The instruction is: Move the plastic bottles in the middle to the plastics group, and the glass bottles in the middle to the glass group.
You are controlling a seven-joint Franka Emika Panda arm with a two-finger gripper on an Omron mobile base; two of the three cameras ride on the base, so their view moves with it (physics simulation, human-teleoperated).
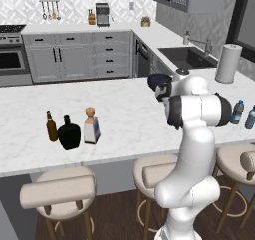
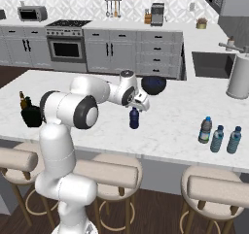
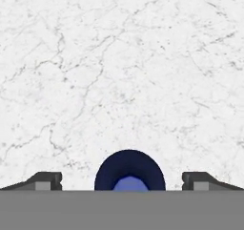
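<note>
**One bottle left in the middle, hand spread over it**

At the left of the left base view, the glass group looks complete. The slim brown glass bottle [image 1: 51, 126] and the squat round black flask [image 1: 69, 132] stand on the white marble counter [image 1: 119, 109], and the squarish clear bottle with the tan cork stopper and white-and-blue label [image 1: 90, 126] stands just beside the flask. By that placement I judge the glass half of the task done.

In the middle of the right base view, the small solid dark blue plastic bottle [image 2: 134, 118] stands upright and alone, well apart from both groups. The hand [image 2: 141, 103] hangs directly over it. In the hand view the bottle's dark blue top [image 3: 129, 171] sits at bottom centre, between the two dark fingertips [image 3: 44, 180]. They stand wide apart on either side, clear of the bottle, so the hand is open and grips nothing.

At the right of the right base view, three bottles stand together: a clear bottle with a blue label and bright blue cap [image 2: 205, 130], then two pale teal-blue translucent bottles [image 2: 217, 139]. The labelled plastic bottle seems already delivered.

What remains, as I read it, is one carry: close on the dark blue bottle and take it right to the plastics group.
</note>
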